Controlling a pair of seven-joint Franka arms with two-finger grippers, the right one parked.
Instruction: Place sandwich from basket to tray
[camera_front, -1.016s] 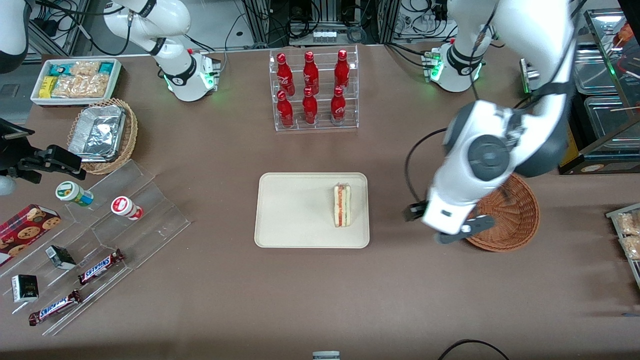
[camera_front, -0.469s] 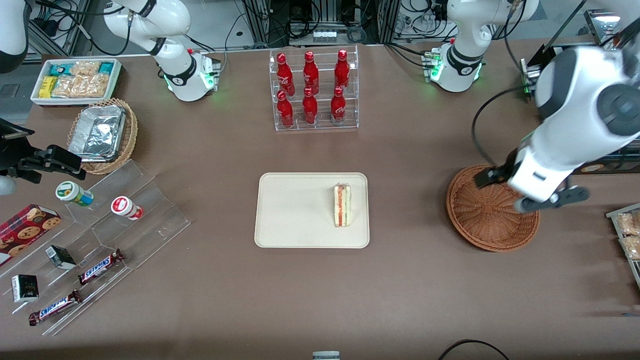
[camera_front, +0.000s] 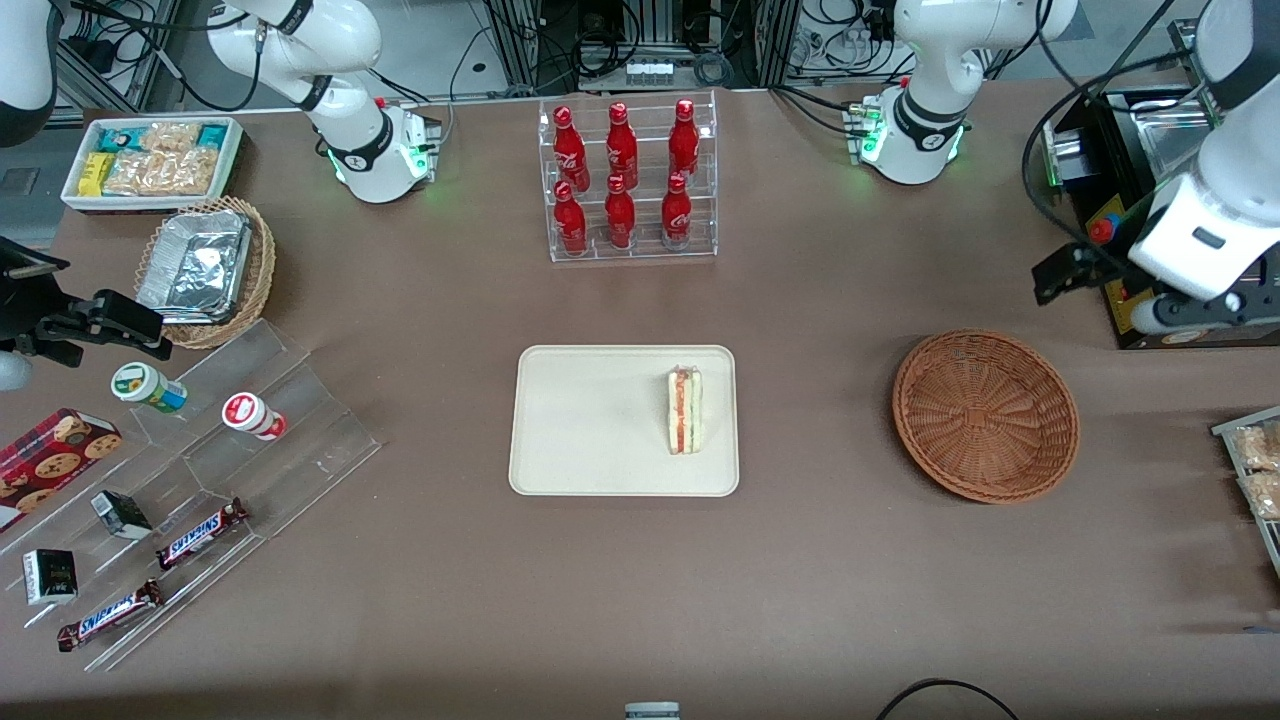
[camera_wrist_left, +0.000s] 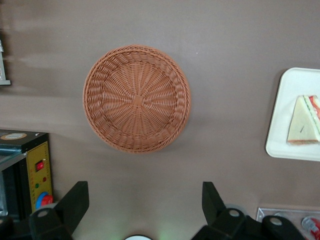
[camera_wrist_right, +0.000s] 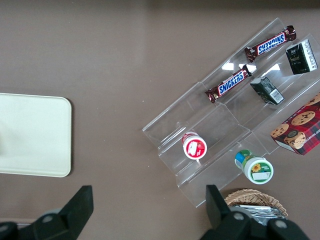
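Now claw (camera_wrist_left: 140, 207) hangs w/ fingers apart, holding nothing, raised off the basket (camera_front: 985, 415) vs 0.5 s ago. Sandwich (camera_front: 685, 410) lies on tray (camera_front: 590, 420), well apart from claw. Readable writing: SNICKERS bars (camera_front: 202, 533) on clear stepped rack.

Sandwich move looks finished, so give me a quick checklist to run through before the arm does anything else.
1. Sandwich lying on the tray: ok.
2. Sandwich fully inside the tray rim, close to the edge nearest the wicker basket: ok.
3. Wicker basket holds nothing: ok.
4. Gripper open and holding nothing: ok.
5. Gripper raised above the table, apart from basket and tray: ok.
6. Sandwich undamaged: cannot tell.
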